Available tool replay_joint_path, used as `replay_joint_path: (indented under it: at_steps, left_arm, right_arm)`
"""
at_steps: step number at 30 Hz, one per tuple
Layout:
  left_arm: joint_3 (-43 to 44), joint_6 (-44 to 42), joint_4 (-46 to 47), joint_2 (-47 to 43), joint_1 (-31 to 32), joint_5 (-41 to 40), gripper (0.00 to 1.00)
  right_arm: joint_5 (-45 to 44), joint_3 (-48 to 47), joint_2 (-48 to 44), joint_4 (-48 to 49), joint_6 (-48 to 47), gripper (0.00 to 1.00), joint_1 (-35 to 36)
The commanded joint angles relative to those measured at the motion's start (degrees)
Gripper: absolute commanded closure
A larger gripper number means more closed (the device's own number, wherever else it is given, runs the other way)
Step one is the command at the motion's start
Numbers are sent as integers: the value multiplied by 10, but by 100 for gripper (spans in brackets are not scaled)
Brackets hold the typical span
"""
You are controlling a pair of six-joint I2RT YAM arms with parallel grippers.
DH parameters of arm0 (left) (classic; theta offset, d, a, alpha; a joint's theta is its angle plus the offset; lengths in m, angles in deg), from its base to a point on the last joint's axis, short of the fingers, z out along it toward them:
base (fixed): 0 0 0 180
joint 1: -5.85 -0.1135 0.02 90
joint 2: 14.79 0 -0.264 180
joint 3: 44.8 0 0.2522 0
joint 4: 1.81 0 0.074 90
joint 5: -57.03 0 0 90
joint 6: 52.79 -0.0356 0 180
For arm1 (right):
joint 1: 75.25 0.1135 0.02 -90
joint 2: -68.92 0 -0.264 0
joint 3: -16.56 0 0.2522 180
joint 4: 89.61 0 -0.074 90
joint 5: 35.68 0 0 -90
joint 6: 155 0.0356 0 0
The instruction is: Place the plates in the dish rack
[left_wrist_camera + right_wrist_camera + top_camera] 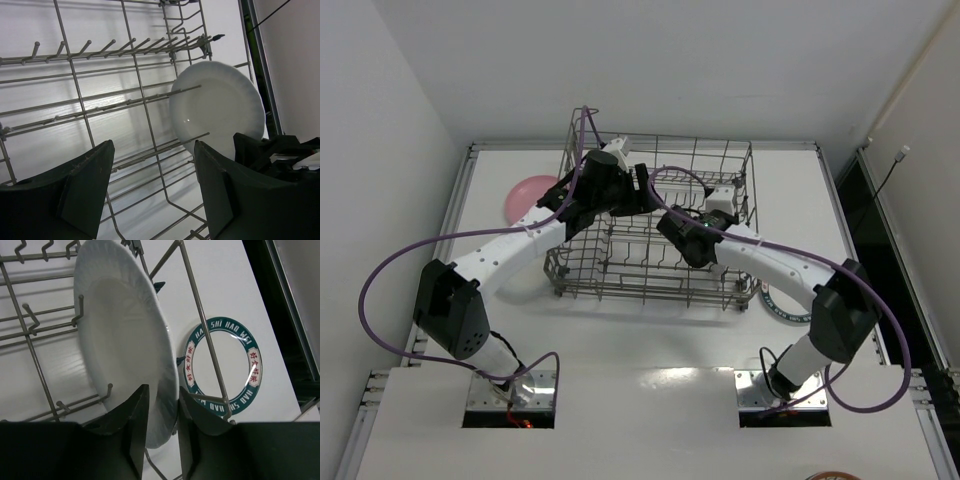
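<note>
**A:** Where was the white plate [120,340] with respect to the right jaws?

**B:** It stood on its edge in the rack [650,285], between the tines, close to the right side wall. Its lower rim passed between the two right jaws. They were opening around it, one on each side, so they were no longer pinching the rim.

**A:** And the left jaws?

**B:** They were spread wide and held nothing. Through the gap I saw only the wires of the rack. The white plate was farther on, to the right of them, and did not touch them.

**A:** Was there any writing that you could read?

**B:** Yes, on the teal plate [235,375]. Its dark rim had white Latin letters, and at the top I read "SHI HAO WEI". The word before it began with "HA", but a wire hid the rest. There were also red Chinese characters on both sides of the rim, too small for me to read. I saw no other writing.

**A:** How many things did you count?

**B:** Four plates: one white, one teal, one pink, one with a reddish-brown rim. There was one rack, and only the white plate was in it. The teal plate lay flat on the surface [800,200], just outside the right wall of the rack. The pink plate [525,195] lay flat beside the left wall, partly hidden by the left arm.
</note>
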State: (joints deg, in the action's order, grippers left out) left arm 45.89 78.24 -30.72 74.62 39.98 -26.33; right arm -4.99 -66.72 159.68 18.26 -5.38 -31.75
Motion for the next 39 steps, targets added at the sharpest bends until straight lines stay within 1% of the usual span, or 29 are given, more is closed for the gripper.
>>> replay_joint_path:
  at_steps: [1,2,5,6,8,10,11,12,13,14,15,16,17,18,19,20,22,25,26,27,29,31,32,33,35,36,37,38,39]
  left_arm:
    - [13,0,13,-15,0,1,38]
    - [13,0,13,-15,0,1,38]
    - [13,0,13,-15,0,-4,38]
    - [13,0,13,-15,0,-4,38]
    - [13,0,13,-15,0,-4,38]
    - [13,0,13,-15,0,-4,38]
    - [13,0,13,-10,0,-4,38]
    - [13,-5,13,-10,0,-9,38]
    - [13,-5,13,-10,0,-9,38]
    - [13,-5,13,-10,0,-9,38]
    - [13,-5,13,-10,0,-9,38]
    - [13,-5,13,-10,0,-9,38]
    - [13,-5,13,-10,0,-9,38]
    - [13,-5,13,-10,0,-9,38]
    - [13,-5,13,-10,0,-9,38]
    - [13,-5,13,-10,0,-9,38]
    - [8,-5,19,-10,0,-4,38]
    - [8,-5,19,-4,0,1,38]
    - [8,0,19,-4,0,1,38]
    - [8,0,24,-4,0,1,38]
    - [8,0,24,-4,0,1,38]
    - [8,0,24,-9,0,-5,38]
    - [8,-6,24,-9,0,-5,38]
    - [8,-6,24,-9,0,-5,38]
    - [2,-6,24,-9,0,-5,38]
    - [2,-6,24,-9,0,-5,38]
    - [2,-6,24,-9,0,-5,38]
    - [2,-6,24,-9,0,-5,38]
    - [2,-6,24,-4,0,-5,38]
  right_arm:
    - [3,-17,-11,-17,38,73,6]
    - [3,-17,-11,-24,38,64,6]
    - [-3,-42,-45,-51,38,53,6]
    - [-3,-63,-58,-73,38,45,11]
    - [-3,-82,-105,-79,23,37,11]
    - [6,-87,-151,-73,-14,35,4]
    - [19,-77,-207,-50,-32,34,4]
    - [19,-65,-238,-40,-48,31,-2]
    - [25,-50,-269,-33,-49,31,-11]
    - [31,-6,-334,-25,-54,30,-20]
    - [31,23,-367,-7,-54,30,-32]
    - [31,54,-398,-7,-46,23,-44]
    - [31,114,-429,0,-39,21,-71]
    - [31,141,-459,0,-29,19,-85]
    - [38,165,-512,0,-7,15,-98]
    - [38,203,-536,0,2,13,-118]
    - [51,238,-580,32,-5,11,-125]
    - [50,223,-547,49,-53,8,-138]
    - [50,212,-489,49,-61,2,-148]
    - [43,200,-459,49,-68,0,-155]
    - [43,171,-410,64,-112,0,-181]
    - [86,164,-367,104,-168,0,-249]
    - [111,164,-361,159,-225,0,-278]
    - [171,164,-355,183,-245,0,-346]
    - [249,164,-335,225,-277,0,-430]
    - [341,164,-328,232,-277,0,-520]
    - [387,171,-323,237,-277,0,-562]
    - [479,180,-323,251,-282,0,-600]
    - [521,204,-323,259,-282,0,-659]
